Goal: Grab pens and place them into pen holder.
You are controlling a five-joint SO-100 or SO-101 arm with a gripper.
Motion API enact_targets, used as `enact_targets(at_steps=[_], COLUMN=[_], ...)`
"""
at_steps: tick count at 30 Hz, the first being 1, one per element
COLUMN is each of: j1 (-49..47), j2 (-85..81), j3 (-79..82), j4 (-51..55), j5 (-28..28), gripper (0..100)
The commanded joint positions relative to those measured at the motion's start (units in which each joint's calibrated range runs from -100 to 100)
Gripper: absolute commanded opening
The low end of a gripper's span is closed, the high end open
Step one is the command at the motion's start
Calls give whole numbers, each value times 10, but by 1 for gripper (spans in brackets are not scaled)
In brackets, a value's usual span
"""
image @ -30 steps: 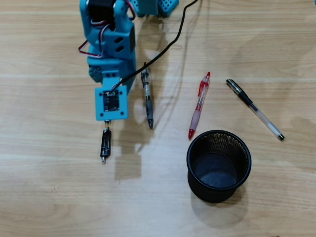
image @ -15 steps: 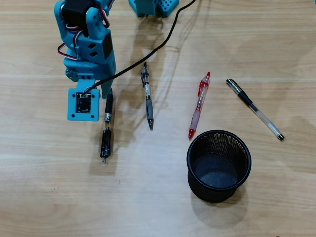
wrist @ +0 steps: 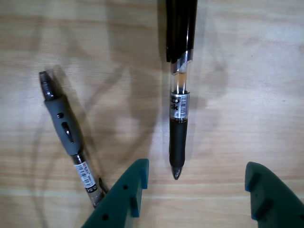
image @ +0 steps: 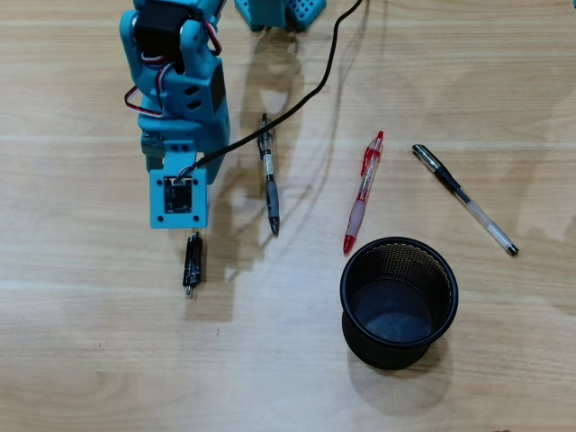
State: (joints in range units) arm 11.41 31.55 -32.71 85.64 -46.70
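Observation:
In the wrist view my gripper [wrist: 197, 167] is open and empty just above the wooden table. Its teal fingers [wrist: 129, 194] stand wide apart. A black pen [wrist: 178, 95] lies straight ahead, its tip just beyond the fingertips and nearer the left one. A grey-grip pen [wrist: 65, 129] lies slanted at the left. In the overhead view the black pen [image: 192, 261] sticks out below the arm's wrist block [image: 177, 193], which hides the jaws. The grey-grip pen [image: 269, 176], a red pen [image: 364, 192] and a clear pen with black cap [image: 464, 199] lie apart. The black mesh pen holder [image: 399, 301] stands empty at lower right.
A black cable [image: 297, 108] runs from the wrist block up across the table, over the grey-grip pen's top end. The arm's teal base [image: 270, 11] is at the top edge.

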Motion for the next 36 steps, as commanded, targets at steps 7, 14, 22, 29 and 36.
enact_targets(at_steps=[7,14,22,29,36], j1=[-27,-33,-35,-35,-27], j2=[114,151,182,191,186], j3=[-143,-141,-140,-140,-140], j4=[3,3,2,1,-4], j5=[-8,-17,-18,-18,-18], gripper=[23,22,22,22,6])
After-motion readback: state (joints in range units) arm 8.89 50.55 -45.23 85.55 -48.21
